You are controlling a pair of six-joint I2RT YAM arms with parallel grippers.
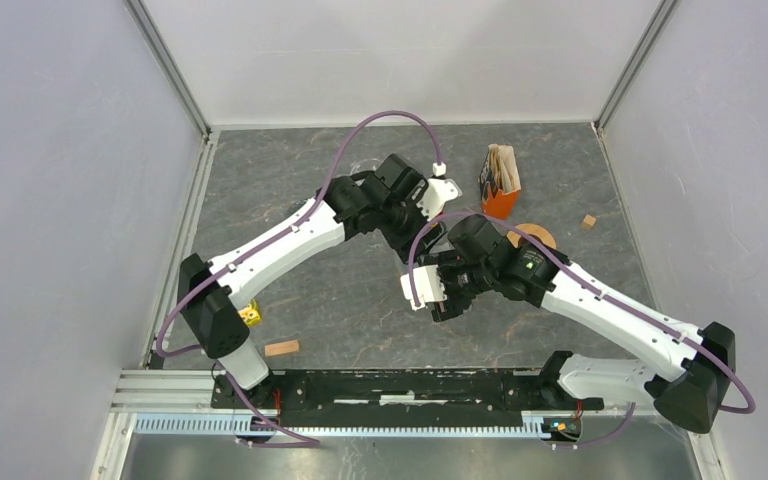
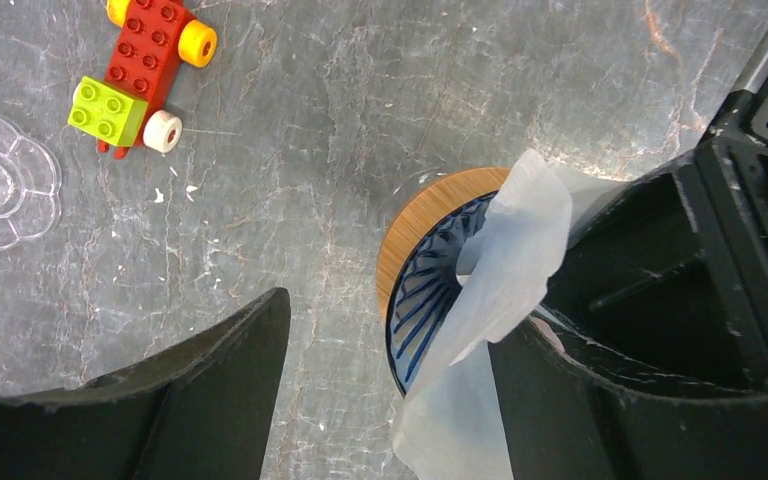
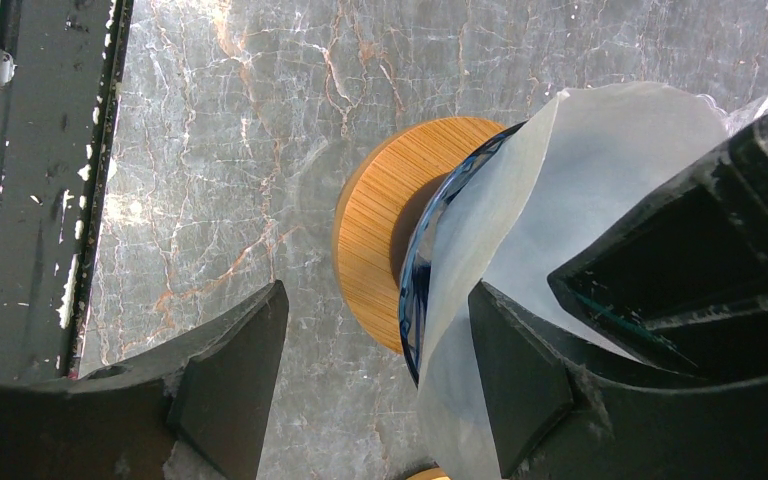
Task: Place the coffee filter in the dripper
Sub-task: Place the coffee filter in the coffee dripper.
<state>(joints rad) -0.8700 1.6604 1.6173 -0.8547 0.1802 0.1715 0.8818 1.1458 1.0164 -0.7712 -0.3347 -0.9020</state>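
Note:
The dripper has a round wooden base and a blue ribbed cone, and it stands upright in both wrist views. A white paper coffee filter drapes over its mouth. My left gripper is open, and the filter lies against the inner face of its right finger. My right gripper is open too. The filter leans on its right finger, and the dripper's rim sits just inside the gap. In the top view both arms cover the dripper.
An orange box of filters stands at the back, with a wooden disc beside it. A Lego vehicle and a clear plastic piece lie to the left. A wooden block and the black rail are near the front.

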